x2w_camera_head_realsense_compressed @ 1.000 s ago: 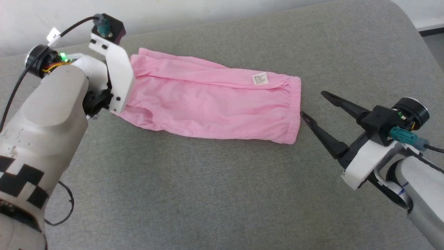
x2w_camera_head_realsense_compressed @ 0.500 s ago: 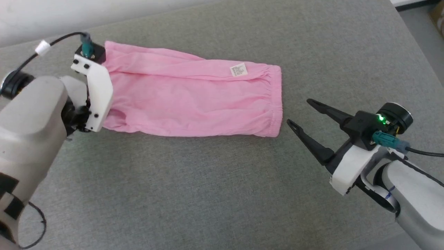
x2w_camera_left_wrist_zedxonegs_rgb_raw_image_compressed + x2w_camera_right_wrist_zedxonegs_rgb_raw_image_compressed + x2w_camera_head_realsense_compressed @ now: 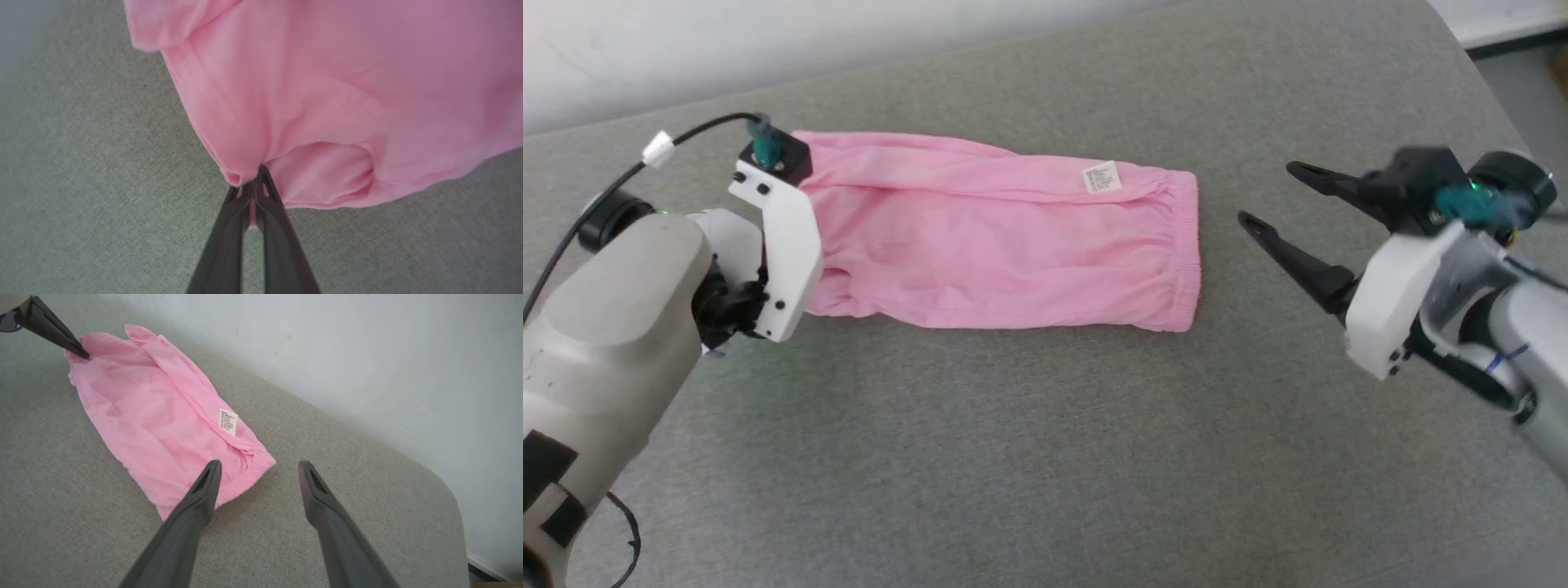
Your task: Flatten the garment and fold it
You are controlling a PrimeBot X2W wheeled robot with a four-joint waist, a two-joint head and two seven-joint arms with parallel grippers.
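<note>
Item, left wrist view: left gripper (image 3: 254, 185), its two dark fingers pressed together on a pinch of the garment (image 3: 327, 81) at one hem corner, with a sliver of pink caught between them. We enter this as the change of the last second: the claw stood wide and has now clamped onto the cloth. We judge that this anchors one end, so the cloth can be drawn taut once the far end is taken.

Item, head view: the garment lies lengthwise on the grey cushion (image 3: 1045, 457). Its hem end is tucked under the left arm's white wrist mount (image 3: 788, 245), and the gathered waistband (image 3: 1186, 245) lies toward the robot's right. One long crease runs along the far edge. Otherwise it is mostly flat and not yet folded. The right gripper (image 3: 1266, 193) has its fingers apart and holds nothing. It is just beside the waistband without touching it, and its blur suggests it is moving.

Item, right wrist view: its own fingers are spread, with the waistband corner beyond one of them. The left gripper's tip sits on the far hem corner, and a pale wall (image 3: 367, 355) stands behind.

Item, writing: a small white label (image 3: 1101, 177) near the waistband carries rows of dark print too small for us to read. We see no brand mark.
</note>
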